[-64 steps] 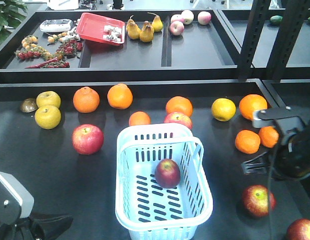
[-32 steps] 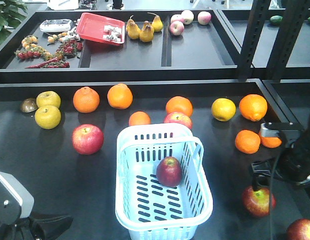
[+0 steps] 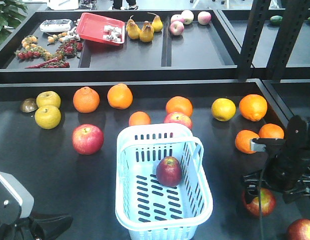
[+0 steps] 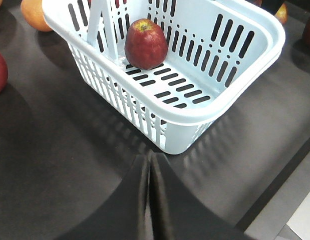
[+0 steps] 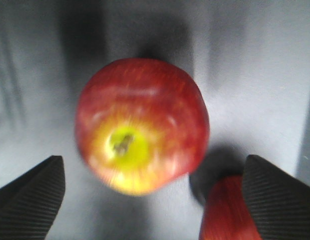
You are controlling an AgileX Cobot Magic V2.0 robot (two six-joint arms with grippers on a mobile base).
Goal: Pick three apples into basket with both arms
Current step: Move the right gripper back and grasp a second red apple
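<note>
My right arm has come down over the last second, from up beside the oranges (image 3: pixel 247 141) to the red apple (image 3: pixel 260 202) at the front right of the table (image 3: pixel 54 170). The right pincer (image 5: pixel 153 200) is released and spread wide, with that apple between its fingertips. Neither tip touches it yet, as far as the blurred wrist view lets me judge. I read this as the last moment before closing, so the second pick is nearly in hand.

A neighbouring apple (image 5: pixel 222 212) lies just beside the right fingertip, and I would watch that the finger does not nudge it.

One dark apple (image 3: pixel 169 171) already rests inside the basket (image 3: pixel 207 200), on the slotted floor near the handle, so I count one of three delivered. The left pincer (image 4: pixel 149 190) is clenched on nothing, low in front of the basket's near corner. A big apple (image 3: pixel 87 139) lies to the left of the basket, on the left arm's side.
</note>
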